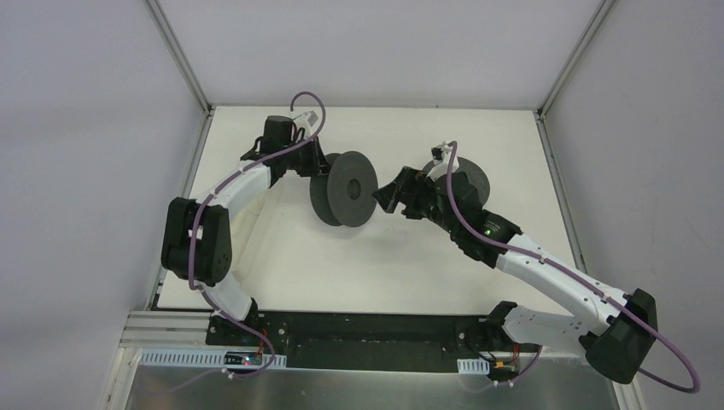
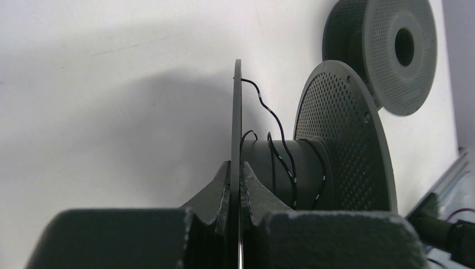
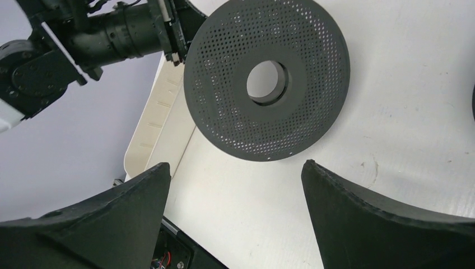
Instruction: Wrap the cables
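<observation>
The left arm (image 1: 239,184) bends in from the table's (image 1: 282,273) 9 o'clock edge. The left gripper (image 2: 235,168) is clenched on the thin near flange of a spool (image 1: 341,188) held tilted above table centre. The cables (image 2: 291,171) lie in a few loose dark turns on that spool's hub. The right arm (image 1: 546,273) stretches in from 5 o'clock. The right gripper (image 3: 235,165) is released, its fingers (image 3: 112,224) spread wide, facing the spool's perforated outer flange. A second spool (image 1: 470,184) stands at 3 o'clock, just behind the right wrist. The widest room is toward 6 o'clock, before the arm bases.

Thin black cable (image 2: 278,124), a few loose turns around the hub of the tilted, lifted spool (image 2: 341,134), one curly strand rising to the near flange's rim.
</observation>
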`<state>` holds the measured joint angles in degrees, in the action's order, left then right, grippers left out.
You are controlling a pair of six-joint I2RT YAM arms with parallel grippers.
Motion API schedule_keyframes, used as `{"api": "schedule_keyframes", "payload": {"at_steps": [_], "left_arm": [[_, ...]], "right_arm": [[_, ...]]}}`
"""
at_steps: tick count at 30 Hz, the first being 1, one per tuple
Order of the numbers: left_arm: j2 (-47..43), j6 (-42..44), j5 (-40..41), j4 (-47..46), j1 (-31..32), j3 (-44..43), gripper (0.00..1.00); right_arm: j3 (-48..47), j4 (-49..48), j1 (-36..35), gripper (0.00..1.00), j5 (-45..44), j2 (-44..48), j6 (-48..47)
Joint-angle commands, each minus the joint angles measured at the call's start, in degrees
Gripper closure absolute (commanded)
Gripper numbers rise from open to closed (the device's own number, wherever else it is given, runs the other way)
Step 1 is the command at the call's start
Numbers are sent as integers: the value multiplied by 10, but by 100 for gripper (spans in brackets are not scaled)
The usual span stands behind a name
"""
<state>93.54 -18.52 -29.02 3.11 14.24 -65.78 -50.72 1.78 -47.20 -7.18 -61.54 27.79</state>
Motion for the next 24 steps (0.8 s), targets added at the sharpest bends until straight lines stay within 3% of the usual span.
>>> {"api": "schedule_keyframes", "payload": {"at_steps": [1,10,24], "left_arm": [[56,-50,-44,-9,-5,-52,100],[162,-68,-60,26,-5,-115,98],[199,-30,-20,93,-17,-112,89]], "right_arm": [[6,9,2,10,-18,22,-13],[11,10,2,9,-16,14,-15],[13,12,2,9,-14,20,-11]]}}
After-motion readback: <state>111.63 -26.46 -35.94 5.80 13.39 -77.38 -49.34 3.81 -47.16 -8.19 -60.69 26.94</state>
